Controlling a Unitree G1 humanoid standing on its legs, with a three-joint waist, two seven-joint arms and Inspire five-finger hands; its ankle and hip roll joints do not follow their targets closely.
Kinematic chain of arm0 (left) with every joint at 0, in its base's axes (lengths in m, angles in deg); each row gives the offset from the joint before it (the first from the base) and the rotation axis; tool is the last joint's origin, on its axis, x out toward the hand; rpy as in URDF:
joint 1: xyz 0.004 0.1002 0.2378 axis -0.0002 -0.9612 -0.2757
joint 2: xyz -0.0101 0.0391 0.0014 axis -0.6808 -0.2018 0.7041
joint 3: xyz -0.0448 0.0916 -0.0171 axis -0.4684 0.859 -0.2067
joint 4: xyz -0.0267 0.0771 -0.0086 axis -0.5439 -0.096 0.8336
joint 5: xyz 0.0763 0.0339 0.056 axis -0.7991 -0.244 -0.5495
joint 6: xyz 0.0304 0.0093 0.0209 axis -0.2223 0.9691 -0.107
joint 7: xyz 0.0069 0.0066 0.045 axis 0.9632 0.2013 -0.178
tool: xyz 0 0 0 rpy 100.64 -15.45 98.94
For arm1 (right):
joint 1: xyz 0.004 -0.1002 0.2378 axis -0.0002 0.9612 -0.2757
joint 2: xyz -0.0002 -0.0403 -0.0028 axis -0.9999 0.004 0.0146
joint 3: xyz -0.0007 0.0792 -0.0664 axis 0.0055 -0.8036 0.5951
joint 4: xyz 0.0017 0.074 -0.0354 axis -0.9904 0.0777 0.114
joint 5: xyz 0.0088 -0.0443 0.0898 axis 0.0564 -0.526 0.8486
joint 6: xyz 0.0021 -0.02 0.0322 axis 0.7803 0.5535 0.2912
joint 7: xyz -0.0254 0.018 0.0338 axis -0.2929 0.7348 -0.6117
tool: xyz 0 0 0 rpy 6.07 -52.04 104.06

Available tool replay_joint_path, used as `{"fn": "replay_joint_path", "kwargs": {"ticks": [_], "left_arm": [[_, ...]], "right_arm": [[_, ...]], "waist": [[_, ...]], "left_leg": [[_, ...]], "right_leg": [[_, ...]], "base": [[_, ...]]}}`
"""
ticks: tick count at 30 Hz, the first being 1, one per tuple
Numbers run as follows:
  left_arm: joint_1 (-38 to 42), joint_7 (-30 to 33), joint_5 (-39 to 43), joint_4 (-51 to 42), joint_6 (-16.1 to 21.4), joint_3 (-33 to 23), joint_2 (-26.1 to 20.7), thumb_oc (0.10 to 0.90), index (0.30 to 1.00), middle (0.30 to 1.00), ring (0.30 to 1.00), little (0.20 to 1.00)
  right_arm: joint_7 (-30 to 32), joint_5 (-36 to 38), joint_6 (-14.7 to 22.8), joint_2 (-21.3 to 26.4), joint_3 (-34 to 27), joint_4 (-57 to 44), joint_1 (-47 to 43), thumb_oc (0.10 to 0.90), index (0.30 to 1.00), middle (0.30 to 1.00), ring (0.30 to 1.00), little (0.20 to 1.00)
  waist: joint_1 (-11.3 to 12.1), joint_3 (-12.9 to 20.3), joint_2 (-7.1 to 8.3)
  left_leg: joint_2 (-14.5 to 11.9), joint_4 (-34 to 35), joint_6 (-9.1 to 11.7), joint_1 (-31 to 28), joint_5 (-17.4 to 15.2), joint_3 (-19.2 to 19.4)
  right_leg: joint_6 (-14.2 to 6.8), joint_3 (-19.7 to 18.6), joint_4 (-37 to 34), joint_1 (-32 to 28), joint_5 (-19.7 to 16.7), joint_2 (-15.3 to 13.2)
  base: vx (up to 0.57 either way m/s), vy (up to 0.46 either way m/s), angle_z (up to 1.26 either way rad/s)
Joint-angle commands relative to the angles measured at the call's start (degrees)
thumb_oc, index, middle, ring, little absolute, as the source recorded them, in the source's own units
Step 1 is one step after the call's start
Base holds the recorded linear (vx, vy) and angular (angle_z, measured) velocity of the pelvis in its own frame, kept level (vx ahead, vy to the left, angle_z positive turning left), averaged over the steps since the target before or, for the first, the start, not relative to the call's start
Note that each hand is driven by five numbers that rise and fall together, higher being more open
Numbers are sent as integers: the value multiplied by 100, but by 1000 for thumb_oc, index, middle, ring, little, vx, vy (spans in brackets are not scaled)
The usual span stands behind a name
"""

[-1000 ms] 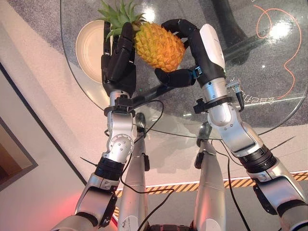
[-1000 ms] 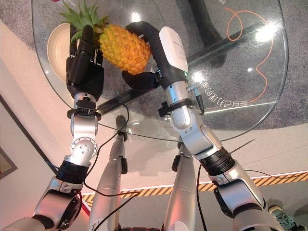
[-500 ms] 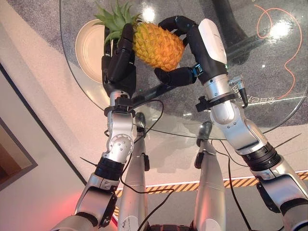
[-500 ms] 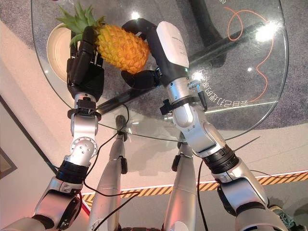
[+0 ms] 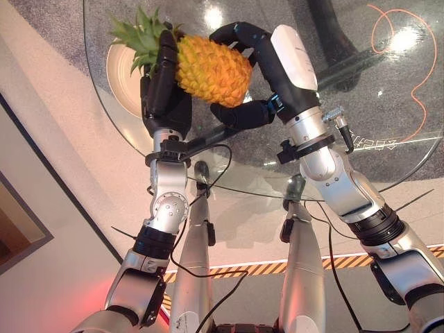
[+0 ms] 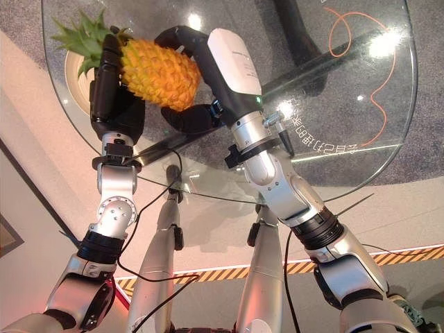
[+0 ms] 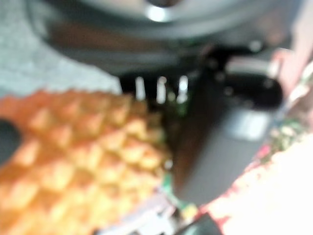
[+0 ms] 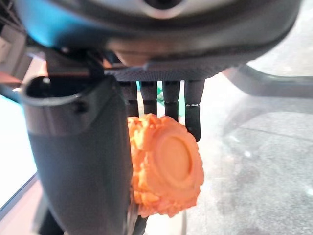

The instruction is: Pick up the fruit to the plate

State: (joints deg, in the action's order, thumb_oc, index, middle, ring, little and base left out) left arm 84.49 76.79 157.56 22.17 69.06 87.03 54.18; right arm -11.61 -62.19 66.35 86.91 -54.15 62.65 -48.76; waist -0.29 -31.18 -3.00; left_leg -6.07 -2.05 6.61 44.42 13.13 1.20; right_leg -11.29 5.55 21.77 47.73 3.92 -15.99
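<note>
Two hands clamp one pineapple

Right hand (image 5: 267, 76): fingers and thumb curled around the pineapple (image 5: 211, 69) body. Left hand (image 5: 165, 94): straight fingers pressed flat against the fruit near its green crown. Pineapple: orange-yellow, lying sideways, crown pointing to 9 o'clock, held above the glass table (image 5: 361, 90), just right of the plate (image 5: 123, 76).

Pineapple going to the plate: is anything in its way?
Nothing visible is. The pineapple is held above the glass table between the left hand and right hand, and its leafy top already reaches over the plate.
</note>
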Motion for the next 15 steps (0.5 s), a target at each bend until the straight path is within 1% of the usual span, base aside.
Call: {"fn": "replay_joint_path", "kwargs": {"ticks": [1,2,3,7,8,9,10,11,12,15], "left_arm": [[616,-654,-346,-747,167,386,-177,100,300,300,300,200],[591,-702,-301,-716,208,384,-193,100,300,300,300,200],[618,-708,-313,-714,212,382,-186,100,300,300,300,200],[626,-723,-335,-713,251,357,-152,100,300,300,300,200],[600,-744,-318,-709,269,356,-149,100,300,300,300,200],[594,-753,-332,-704,285,354,-138,100,300,300,300,200],[601,-749,-340,-701,299,362,-138,100,300,300,300,200],[628,-750,-351,-700,307,356,-142,100,300,300,300,200],[637,-747,-359,-698,304,345,-142,100,300,300,300,200],[639,-729,-386,-686,325,342,-121,100,300,300,300,200]], "right_arm": [[29,-53,979,-318,99,-1280,-958,100,300,300,300,200],[35,-54,972,-317,96,-1286,-929,100,300,300,300,200],[33,-60,967,-322,87,-1284,-956,100,300,300,300,200],[31,-72,952,-330,61,-1257,-966,100,300,300,300,200],[57,-72,922,-319,62,-1260,-942,100,300,300,300,200],[65,-78,885,-336,55,-1264,-934,119,316,316,316,219],[86,-81,848,-342,53,-1260,-932,517,658,658,658,617],[117,-80,814,-342,39,-1249,-950,712,825,825,825,812],[146,-45,782,-352,16,-1229,-950,800,900,900,900,900],[231,-1,701,-391,-12,-1172,-919,800,900,900,900,900]], "waist": [[84,139,302],[85,139,303],[82,139,306],[81,139,309],[82,139,307],[80,139,308],[79,139,311],[75,139,312],[76,139,313],[77,139,312]], "left_leg": [[-104,-405,135,3,-407,-129],[-107,-409,140,-47,-451,-129],[-100,-407,133,2,-409,-135],[-95,-394,135,-16,-412,-131],[-102,-395,142,-71,-458,-126],[-107,-403,145,-67,-461,-126],[-108,-400,144,-66,-462,-127],[-102,-398,138,-17,-417,-131],[-100,-399,136,-15,-421,-134],[-102,-379,139,-72,-463,-132]], "right_leg": [[-35,329,-1170,-374,-1206,131],[-42,327,-1157,-415,-1167,135],[-36,328,-1172,-373,-1212,132],[-35,320,-1192,-393,-1212,133],[-43,320,-1178,-438,-1167,133],[-42,317,-1173,-435,-1165,133],[-43,314,-1174,-433,-1165,134],[-37,312,-1187,-390,-1210,133],[-36,313,-1185,-387,-1208,136],[-40,316,-1178,-425,-1165,141]], "base": [[0,0,0],[0,0,0],[0,0,0],[0,0,0],[0,0,0],[0,0,0],[0,0,0],[0,0,0],[0,0,0],[0,0,0]]}}
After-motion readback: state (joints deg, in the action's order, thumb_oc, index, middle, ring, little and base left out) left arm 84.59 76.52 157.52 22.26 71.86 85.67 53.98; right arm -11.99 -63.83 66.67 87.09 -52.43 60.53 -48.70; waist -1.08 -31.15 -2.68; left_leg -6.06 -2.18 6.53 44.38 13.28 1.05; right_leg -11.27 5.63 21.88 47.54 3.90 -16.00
